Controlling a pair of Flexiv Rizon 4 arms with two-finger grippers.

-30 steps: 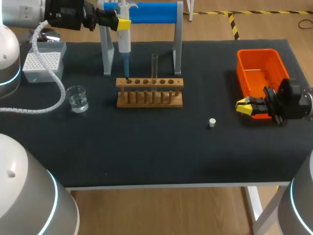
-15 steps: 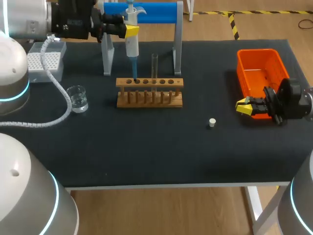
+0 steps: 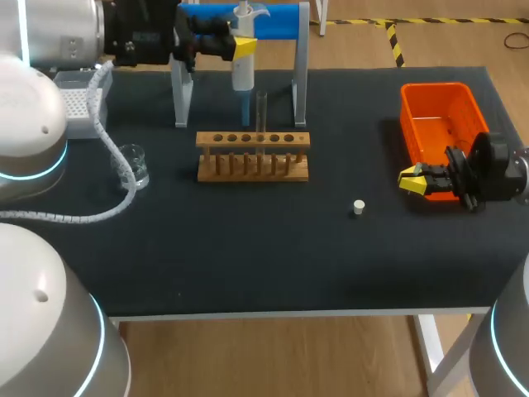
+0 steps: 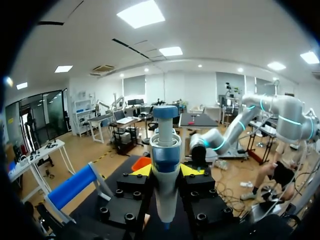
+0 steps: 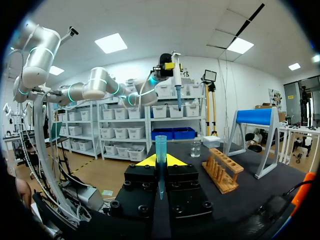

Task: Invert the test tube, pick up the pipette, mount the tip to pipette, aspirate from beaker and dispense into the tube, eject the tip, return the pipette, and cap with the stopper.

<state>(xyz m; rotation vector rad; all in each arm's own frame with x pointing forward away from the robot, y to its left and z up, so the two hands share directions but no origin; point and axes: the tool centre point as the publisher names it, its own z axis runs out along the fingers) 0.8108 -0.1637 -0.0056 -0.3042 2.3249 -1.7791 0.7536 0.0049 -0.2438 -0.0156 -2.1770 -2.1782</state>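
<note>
Two arms work one dark table [image 3: 248,248]; the left arm enters from the upper left of the head view, and its left gripper [image 3: 240,45] is clamped on the single pipette [image 3: 242,73], which hangs upright at upper centre; in the left wrist view the left gripper [image 4: 161,170] has a yellow tip pressed to each side of the white pipette [image 4: 165,145]; the pipette's one mounted blue tip [image 3: 245,107] hangs just left of the one test tube [image 3: 261,112], above the rack and outside the tube's mouth; the test tube stands upright in the one wooden rack [image 3: 253,161] at centre, in the fourth of what look like six holes counted from the left; behind the rack stands one stand [image 3: 281,21] with a blue bar on two grey legs; one glass beaker [image 3: 132,165] sits at middle left, partly behind a white cable; one white tip box [image 3: 78,103] lies at upper left; one small white stopper [image 3: 359,208] lies alone right of centre, well apart from the rack; one orange bin [image 3: 442,103] sits at upper right; the right gripper [image 3: 412,179] hangs at the bin's near left corner; in the right wrist view the right gripper [image 5: 160,161] is narrow, closed on one loose blue tip [image 5: 160,145] standing upright between its fingers.
</note>
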